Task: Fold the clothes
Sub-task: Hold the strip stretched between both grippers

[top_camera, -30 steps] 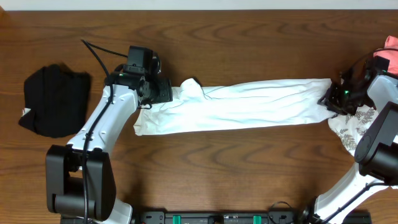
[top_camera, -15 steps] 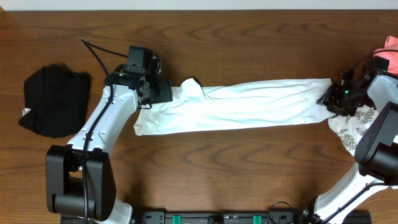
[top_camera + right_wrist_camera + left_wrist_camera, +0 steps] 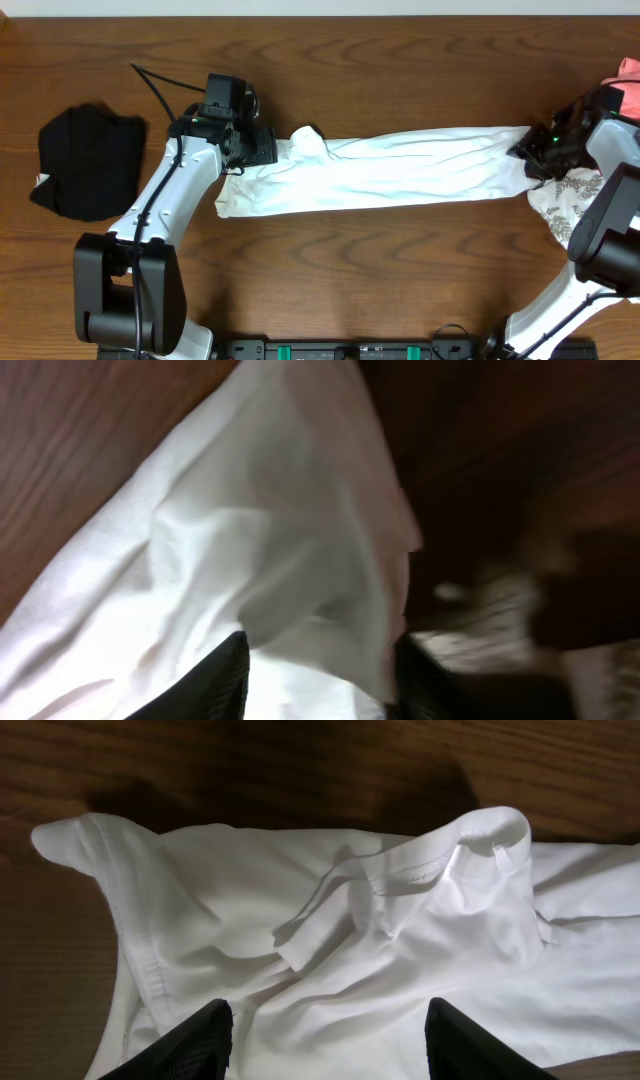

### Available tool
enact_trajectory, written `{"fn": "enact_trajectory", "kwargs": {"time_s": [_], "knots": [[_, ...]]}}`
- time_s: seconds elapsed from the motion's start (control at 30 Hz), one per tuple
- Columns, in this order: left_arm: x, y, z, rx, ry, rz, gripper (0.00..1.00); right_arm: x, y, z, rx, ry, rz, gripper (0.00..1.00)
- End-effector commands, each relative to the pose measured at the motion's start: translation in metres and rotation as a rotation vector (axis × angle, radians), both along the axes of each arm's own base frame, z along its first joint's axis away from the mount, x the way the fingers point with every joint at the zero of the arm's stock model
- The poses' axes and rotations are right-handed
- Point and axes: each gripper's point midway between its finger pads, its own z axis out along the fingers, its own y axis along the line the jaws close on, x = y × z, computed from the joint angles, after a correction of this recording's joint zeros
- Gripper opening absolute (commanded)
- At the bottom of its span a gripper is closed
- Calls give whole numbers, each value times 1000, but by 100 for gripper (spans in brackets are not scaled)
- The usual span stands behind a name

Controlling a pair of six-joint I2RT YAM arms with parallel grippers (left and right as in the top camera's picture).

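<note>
Overhead view: you see the white T-shirt (image 3: 400,170) pulled out into one long band on the bench (image 3: 350,270), with one end at the left hand (image 3: 266,148) and the other at the right hand (image 3: 528,155). I judge it is only spread out: no fold across it shows yet. Well apart from the left hand, on its outer side, a black garment (image 3: 85,165) lies as a compact bundle, perhaps already done. Close to the right hand lie a leaf-patterned garment (image 3: 572,205) and a pink garment (image 3: 628,85) at the picture's edge. Both look unfolded, so most of the work is left.

Left wrist view: here you get what the overhead hides. The fingers (image 3: 205,1045) stand well apart, released, and the cloth lies loose and wrinkled under and ahead of them. The collar (image 3: 440,865) is ahead of the hand, so this is the neck end.

Right wrist view: the picture is blurred. White cloth fills the gap between the two fingers, but you cannot tell whether the hand is grasping it or only resting over it. The overhead does not settle this either.
</note>
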Motion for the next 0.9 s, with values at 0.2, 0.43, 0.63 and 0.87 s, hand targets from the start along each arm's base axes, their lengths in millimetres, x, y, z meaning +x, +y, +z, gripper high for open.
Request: {"fn": "enact_trajectory", "kwargs": {"time_s": [0.2, 0.43, 0.63, 0.87], "knots": [[3, 2, 2, 11, -8, 5, 62, 7, 13, -3, 14, 6, 11, 2], [2, 2, 2, 11, -5, 5, 63, 7, 5, -4, -31, -7, 57, 1], [1, 2, 2, 12, 0, 5, 63, 2, -6, -3, -48, 10, 11, 1], [1, 2, 2, 12, -1, 5, 62, -5, -18, -4, -35, 29, -48, 16]]}}
